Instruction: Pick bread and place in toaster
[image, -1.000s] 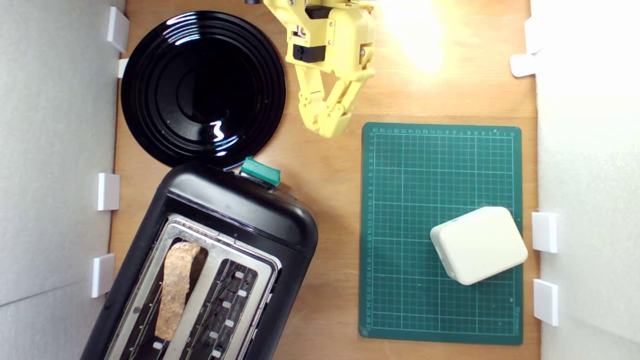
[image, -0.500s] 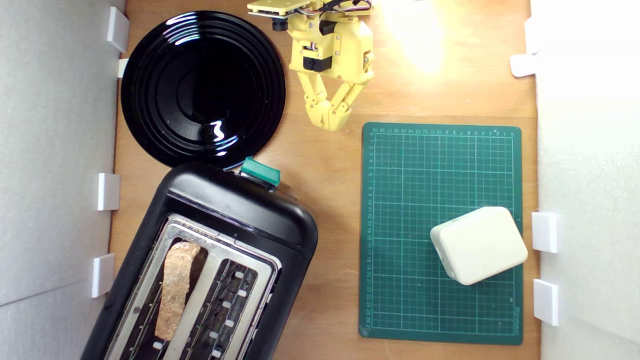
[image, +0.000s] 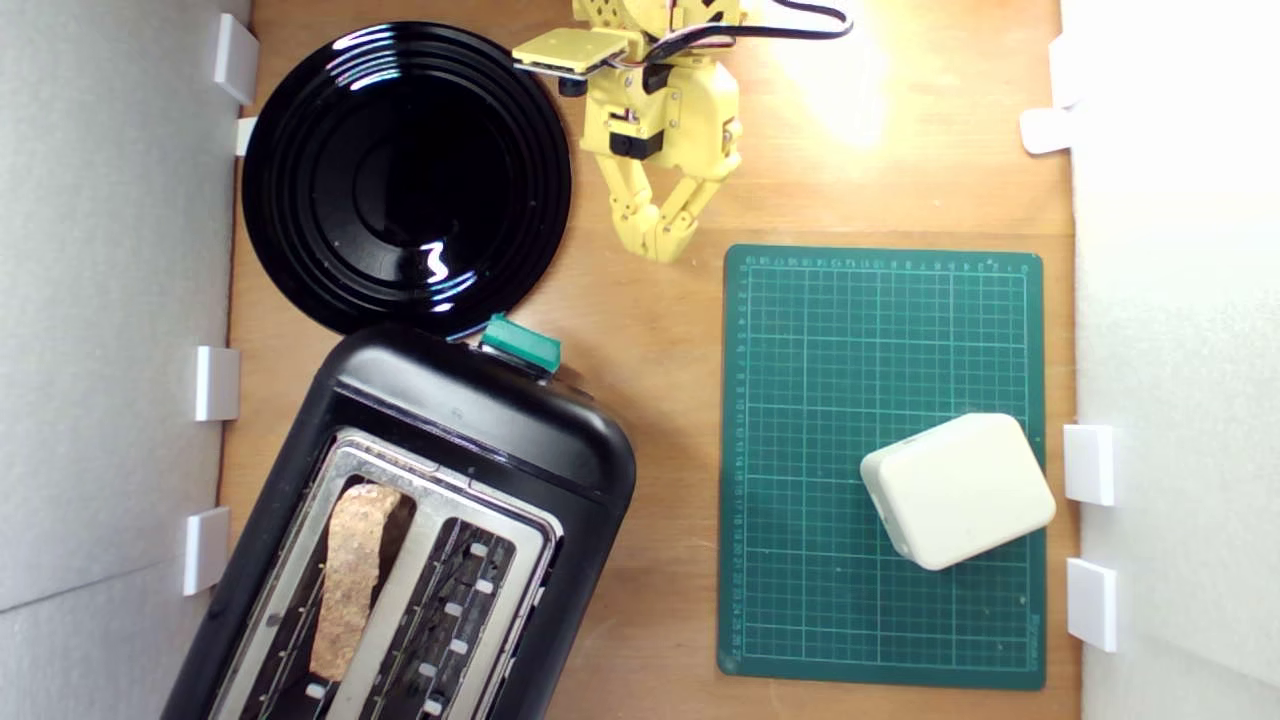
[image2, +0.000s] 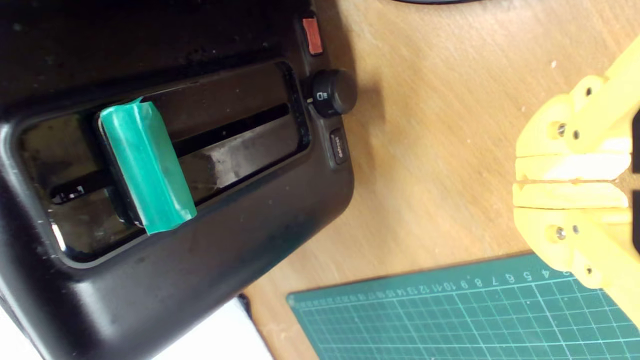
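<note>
The bread (image: 350, 580) is seen standing on edge in the toaster (image: 470, 420) slot nearer the exterior view's left, its brown crust uppermost and part of the slice still above the silver top plate; the other slot is empty. By that placement the task is judged essentially complete. The slice is judged light, fairly stiff along the crust but crumbly and easily crushed through its holey crumb, so any further hold would best be taken across the two flat faces near the crusted upper edge, with gentle pressure only. The toaster is judged heavy and unlikely to shift; its teal-green lever (image2: 145, 165) is seen in the wrist view, set in a glossy recessed track beside a black knob (image2: 332, 92). Farther off, a cream rounded box (image: 958, 490) rests on the green cutting mat (image: 830, 340), and a glossy black plate (image: 405, 175) lies on the tabletop (image: 650, 330). Farthest, the yellow gripper (image: 662, 245) is held over bare tabletop, fingertips pressed together and carrying nothing.
</note>
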